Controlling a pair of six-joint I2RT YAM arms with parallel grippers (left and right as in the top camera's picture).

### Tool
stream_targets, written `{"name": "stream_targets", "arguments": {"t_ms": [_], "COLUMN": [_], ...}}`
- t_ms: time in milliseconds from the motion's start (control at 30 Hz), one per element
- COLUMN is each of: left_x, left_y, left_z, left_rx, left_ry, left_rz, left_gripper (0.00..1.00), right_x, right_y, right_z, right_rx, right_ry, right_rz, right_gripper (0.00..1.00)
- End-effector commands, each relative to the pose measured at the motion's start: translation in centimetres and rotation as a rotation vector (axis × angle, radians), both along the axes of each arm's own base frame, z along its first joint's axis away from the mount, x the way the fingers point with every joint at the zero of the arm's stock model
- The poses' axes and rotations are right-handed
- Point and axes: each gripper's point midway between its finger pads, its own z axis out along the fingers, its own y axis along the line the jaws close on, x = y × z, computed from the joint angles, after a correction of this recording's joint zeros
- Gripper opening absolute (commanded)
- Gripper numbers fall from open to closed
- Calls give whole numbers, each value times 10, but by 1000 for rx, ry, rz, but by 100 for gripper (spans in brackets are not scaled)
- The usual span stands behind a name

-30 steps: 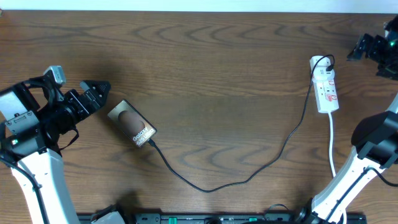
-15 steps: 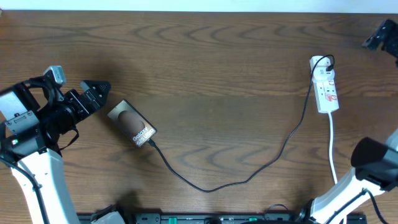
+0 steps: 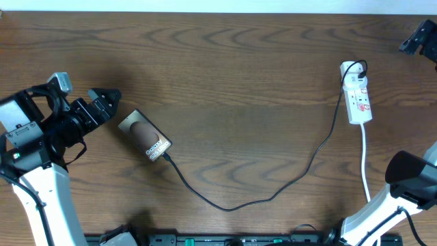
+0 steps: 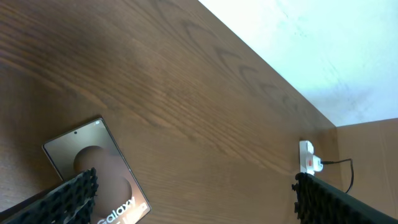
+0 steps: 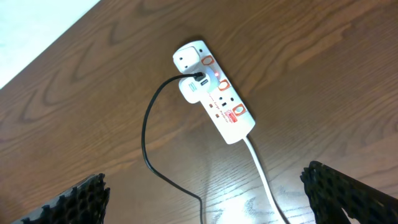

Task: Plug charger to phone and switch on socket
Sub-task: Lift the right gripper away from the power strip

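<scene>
Black charger runs from phone to white socket.

Lots of bare wood, with one long cable in the way.
I see open table along the far side and in the middle. The phone lies near my left gripper. The black charger loops from it across to the socket, whose white cord runs down to the near edge.

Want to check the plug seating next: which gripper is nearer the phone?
Left. The left gripper sits just up-left of the phone, not touching it. The right gripper is far across the table at the overhead view's top-right edge, past the socket.
</scene>
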Motion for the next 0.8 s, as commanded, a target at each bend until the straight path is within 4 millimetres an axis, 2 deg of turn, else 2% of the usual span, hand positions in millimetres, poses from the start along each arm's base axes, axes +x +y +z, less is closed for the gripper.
{"name": "stream_targets", "arguments": {"t_ms": [0, 400, 600, 767], "left_x": [2, 2, -4, -16], "left_y": [1, 1, -12, -15], "left_z": [4, 5, 18, 3], "left_rx": [22, 24, 51, 245], "left_ry": [-11, -16, -54, 1], "left_rz": [-5, -5, -32, 33], "left_gripper": [99, 99, 99, 99], "right_x": [2, 2, 2, 2], "right_y": [3, 2, 2, 2], "right_z": [-2, -2, -2, -2], "right_rx": [5, 5, 5, 5], "right_ry": [7, 7, 7, 7], "right_rz": [-2, -3, -3, -3], "right_gripper": [99, 99, 99, 99]}}
